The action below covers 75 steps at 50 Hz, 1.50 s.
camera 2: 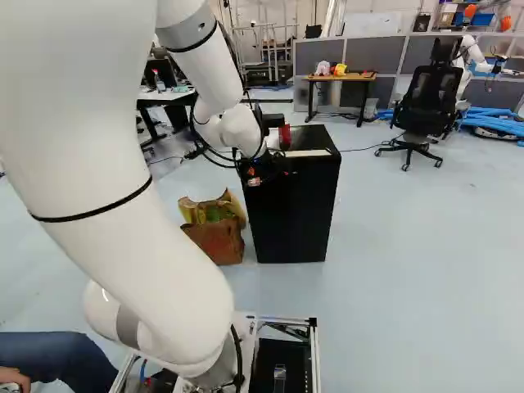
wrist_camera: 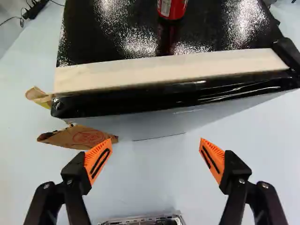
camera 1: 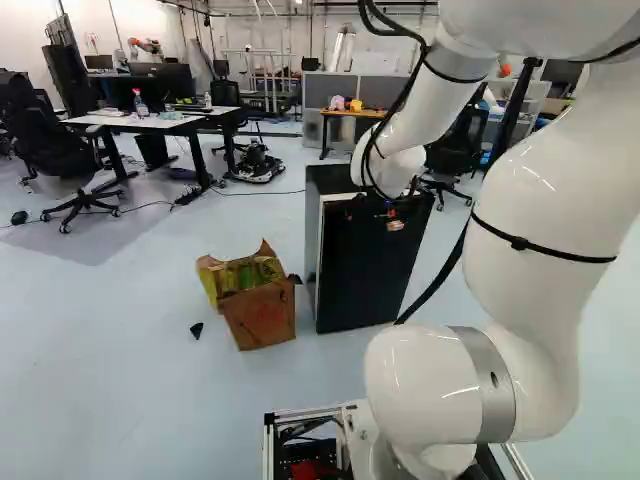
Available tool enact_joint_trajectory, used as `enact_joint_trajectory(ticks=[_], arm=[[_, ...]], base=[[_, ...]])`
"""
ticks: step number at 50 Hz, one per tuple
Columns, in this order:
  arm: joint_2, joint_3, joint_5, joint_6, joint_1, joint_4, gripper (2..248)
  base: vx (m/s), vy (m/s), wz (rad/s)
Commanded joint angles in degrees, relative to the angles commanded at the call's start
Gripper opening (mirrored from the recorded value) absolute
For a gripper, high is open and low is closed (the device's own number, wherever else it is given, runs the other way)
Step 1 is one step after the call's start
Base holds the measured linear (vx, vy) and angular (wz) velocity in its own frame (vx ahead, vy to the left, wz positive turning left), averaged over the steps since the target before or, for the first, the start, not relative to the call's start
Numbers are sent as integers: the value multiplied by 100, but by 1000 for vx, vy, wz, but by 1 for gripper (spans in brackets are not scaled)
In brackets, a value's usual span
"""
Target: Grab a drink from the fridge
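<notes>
On the fridge (camera 2: 295,217) | red can (wrist_camera: 172,8), seemingly upright | gripper (camera 2: 266,168) near fridge's edge, fingers spread wide

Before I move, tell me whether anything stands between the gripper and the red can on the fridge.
The near edge of the fridge, a pale strip behind a black rim, lies between the open gripper and the red can. I see no loose object in between.
</notes>
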Motion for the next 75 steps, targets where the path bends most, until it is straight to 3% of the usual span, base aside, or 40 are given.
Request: enact_joint_trajectory(ticks=[36, 75], arm=[[-13, -14, 1413, 0, 1, 0, 247], [-302, -330, 2653, 0, 10, 0, 247]], base=[[0, 0, 0], [0, 0, 0]])
